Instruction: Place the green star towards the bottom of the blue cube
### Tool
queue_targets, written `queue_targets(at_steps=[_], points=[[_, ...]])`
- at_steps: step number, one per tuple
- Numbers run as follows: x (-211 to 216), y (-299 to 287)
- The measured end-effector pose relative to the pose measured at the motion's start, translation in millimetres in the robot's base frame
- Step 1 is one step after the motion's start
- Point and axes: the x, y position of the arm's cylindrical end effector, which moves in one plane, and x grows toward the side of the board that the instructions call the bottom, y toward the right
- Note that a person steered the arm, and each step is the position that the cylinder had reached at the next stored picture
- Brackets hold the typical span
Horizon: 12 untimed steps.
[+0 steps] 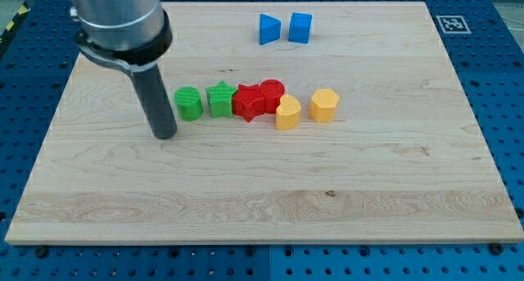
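Observation:
The green star (219,99) lies near the board's middle, between a green cylinder (189,103) on its left and a red star (248,103) on its right. The blue cube (300,28) sits near the view's top, right of centre, well above and to the right of the green star. My tip (165,135) rests on the board just left of and slightly below the green cylinder, apart from it. The rod rises to the arm at the view's top left.
A blue triangular block (268,29) sits just left of the blue cube. A red cylinder (272,93) touches the red star. A yellow heart (287,113) and a yellow hexagon (324,105) lie to the right. The wooden board (262,199) ends on a blue pegboard frame.

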Motion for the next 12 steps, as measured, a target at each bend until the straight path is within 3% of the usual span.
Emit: queue_targets(at_steps=[2,7,12], points=[[8,79],[-50,71],[-66,71]])
